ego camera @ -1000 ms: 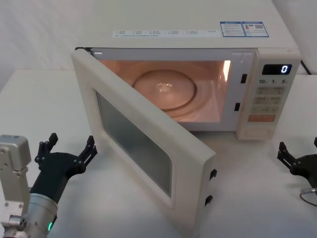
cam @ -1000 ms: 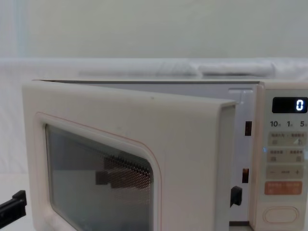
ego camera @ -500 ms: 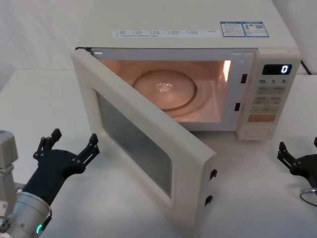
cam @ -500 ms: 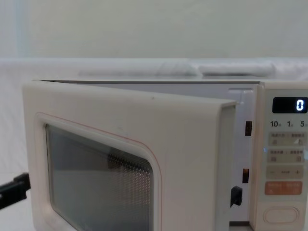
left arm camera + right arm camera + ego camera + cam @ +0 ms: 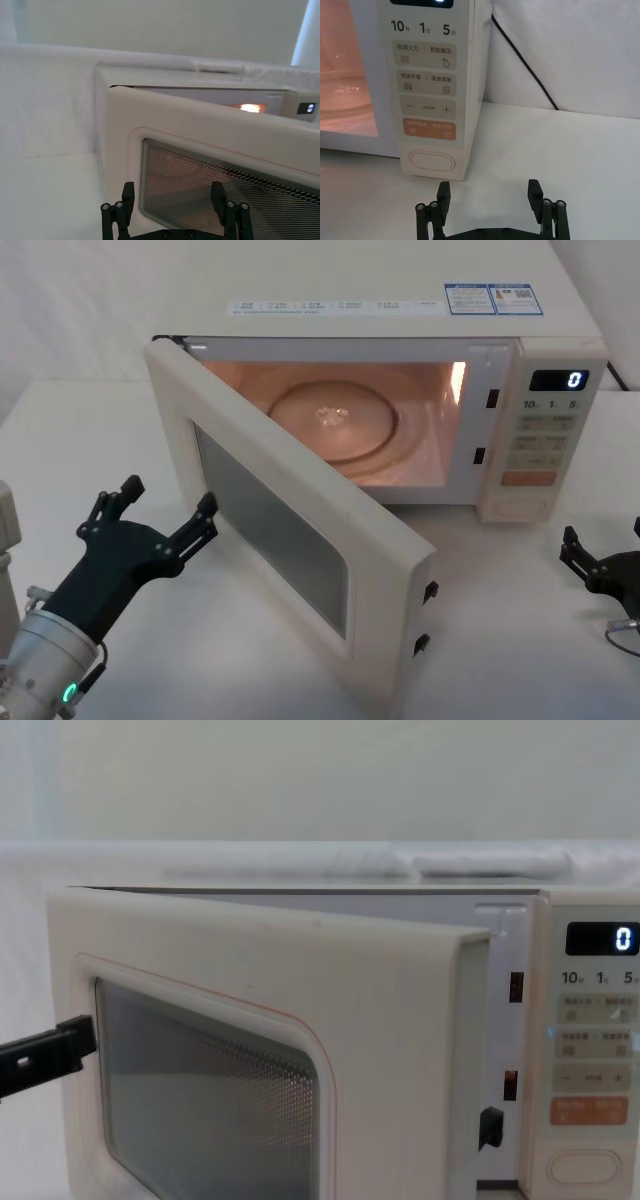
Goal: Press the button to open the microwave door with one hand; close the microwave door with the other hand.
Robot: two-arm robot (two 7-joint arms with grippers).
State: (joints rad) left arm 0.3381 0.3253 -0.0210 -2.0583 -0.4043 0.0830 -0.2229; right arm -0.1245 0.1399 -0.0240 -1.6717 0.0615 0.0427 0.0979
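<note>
Microwave door [image 5: 290,540] ajar at frame centre, smooth cream plastic, dark meshed rounded window; left gripper [image 5: 165,523] spread beside it, lower left.

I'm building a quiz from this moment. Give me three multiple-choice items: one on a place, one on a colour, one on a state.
1. Where is the left tool?
A. at the door's outer face
B. inside the cavity
C. on the button

2. What colour is the rectangular key above the button?
A. green
B. orange
C. blue

3. The microwave door is
A. shut
B. removed
C. open

Key: 1 A, it hangs by the window near the hinge side; 2 B, orange in the right wrist view; 3 C, the lit cavity shows.
</note>
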